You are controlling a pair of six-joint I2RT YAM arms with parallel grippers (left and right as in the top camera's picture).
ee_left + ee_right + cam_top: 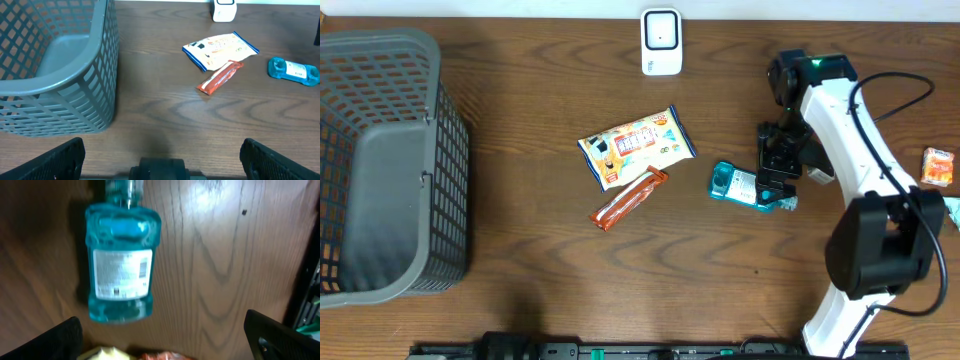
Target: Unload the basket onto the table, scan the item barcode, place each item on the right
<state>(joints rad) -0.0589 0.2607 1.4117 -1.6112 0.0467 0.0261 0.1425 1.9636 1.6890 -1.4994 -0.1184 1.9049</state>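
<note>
Above what looks like a mouthwash bottle [120, 265], we are hovering our right gripper [776, 190], spread apart; left gripper [162, 150] is gaping too.

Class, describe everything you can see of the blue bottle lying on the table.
The blue bottle looks like clear teal plastic, with a squarish body and a narrower neck. A white printed label faces up, its print too blurred to read. The bottle lies flat on its side on the wooden table, right of the snack bag and apart from it. The right hand hangs open above its neck end; no contact shows.
</note>
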